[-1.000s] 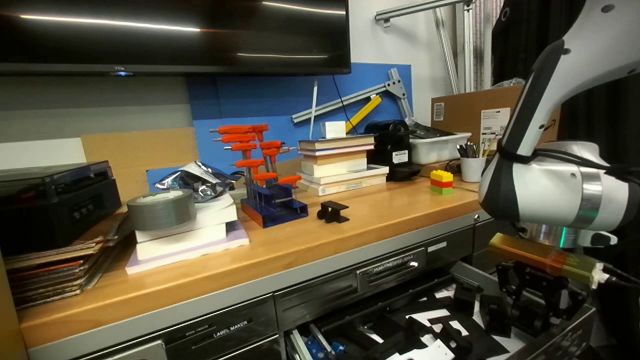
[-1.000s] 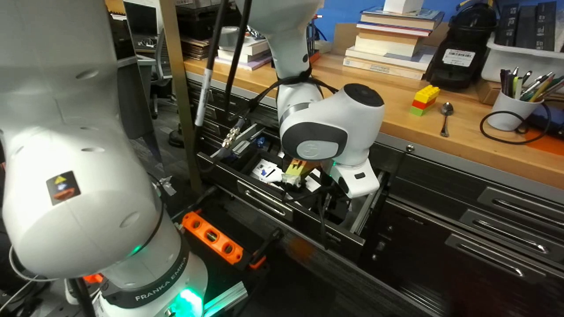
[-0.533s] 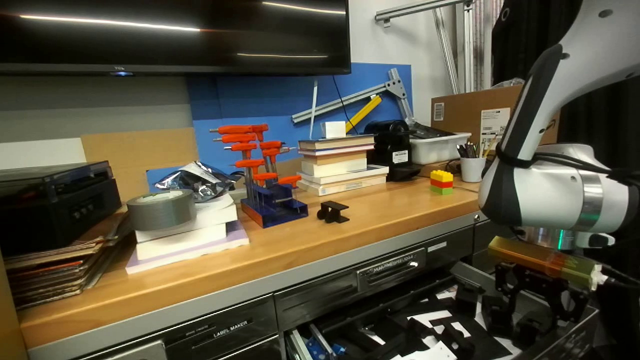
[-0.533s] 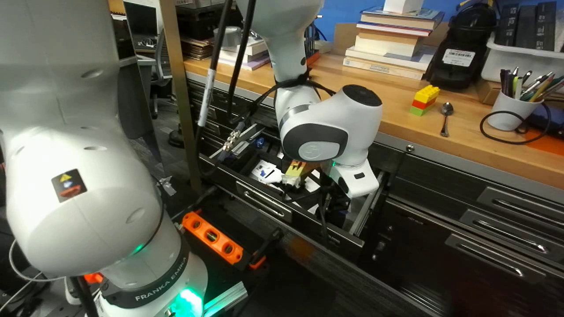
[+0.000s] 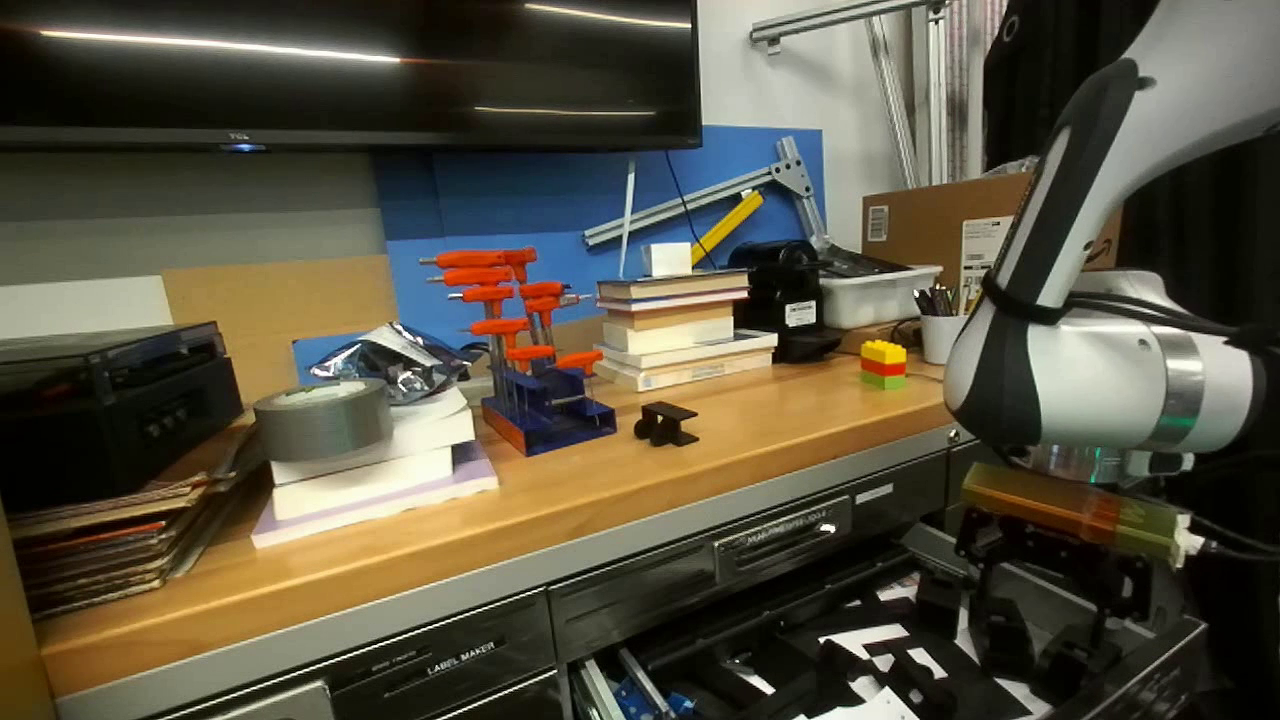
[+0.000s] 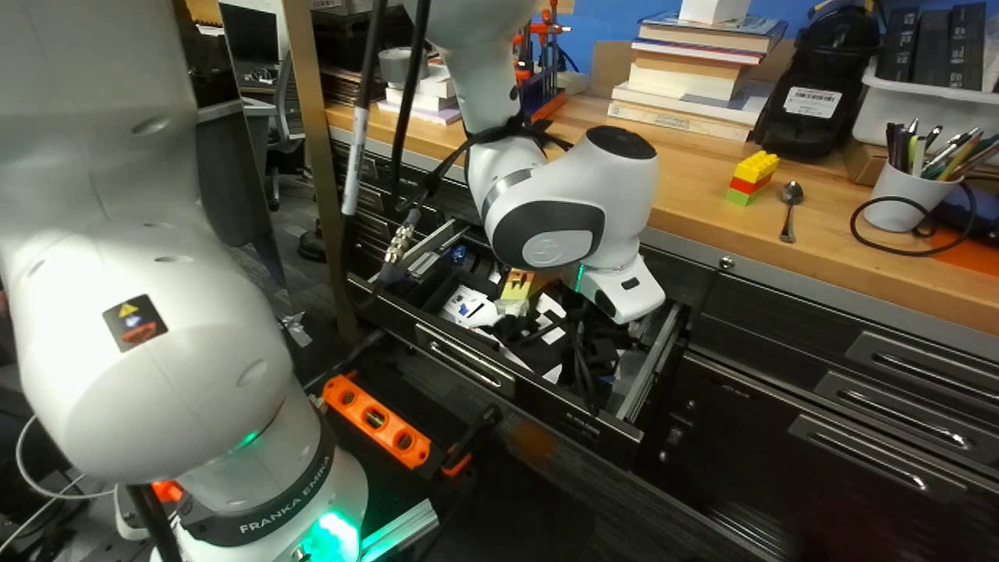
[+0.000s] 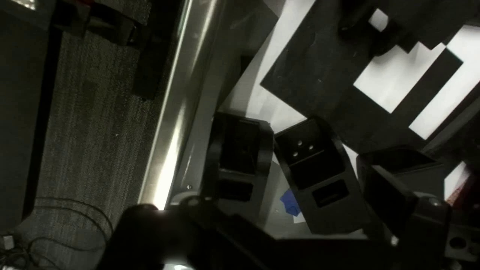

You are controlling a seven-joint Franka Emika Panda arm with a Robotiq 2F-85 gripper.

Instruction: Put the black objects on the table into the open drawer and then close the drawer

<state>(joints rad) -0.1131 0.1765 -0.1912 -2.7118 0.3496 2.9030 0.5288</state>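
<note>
Small black piece (image 5: pixel 665 424) on light-brown wooden table (image 5: pixel 780 425) | flat end and long axis slant toward front edge; dull, chunky | black gripper (image 5: pixel 1045 600) spread wide; holding nothing

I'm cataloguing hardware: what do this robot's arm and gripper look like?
The arm is white and rounded, with black panels, dark cables, a warning sticker, "FRANKA EMIKA" lettering and a green base light. The gripper is black and jointed, beneath a yellow-orange block.

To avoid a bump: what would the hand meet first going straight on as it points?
Likely the black piece with three pale dots, inside the drawer; in the wrist view the open hand seems aimed at it, though depth is unclear.
</note>
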